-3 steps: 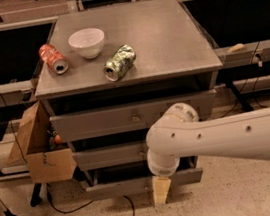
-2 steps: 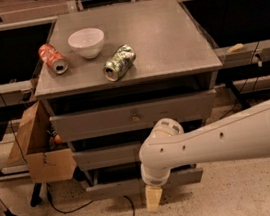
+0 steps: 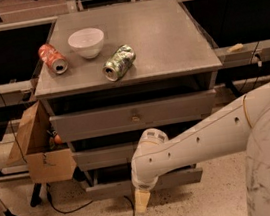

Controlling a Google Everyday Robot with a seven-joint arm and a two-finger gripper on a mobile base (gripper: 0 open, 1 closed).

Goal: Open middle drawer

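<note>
**A:** Down near the floor, what is the gripper (image 3: 142, 200) doing?

**B:** It hangs pointing downward, just in front of the bottom drawer (image 3: 106, 189). It is spread wide open, but I cannot tell whether it touches anything.

**A:** And the middle drawer (image 3: 102, 156)?

**B:** Just above the gripper, partly hidden behind the white arm (image 3: 196, 144).

**A:** The surface?

**B:** Well above, the grey tabletop (image 3: 165, 39) carries a white bowl (image 3: 86, 41), a red can (image 3: 53, 58) and a green can (image 3: 119, 62), both cans lying down. Up to the gripper's left a cardboard box (image 3: 43, 154) sits beside the drawers, and the floor (image 3: 214, 199) is speckled.

No legible text; red can (image 3: 53, 58), green can (image 3: 118, 62) prints unreadable; claw (image 3: 142, 201) low before bottom drawer (image 3: 186, 177)
</note>
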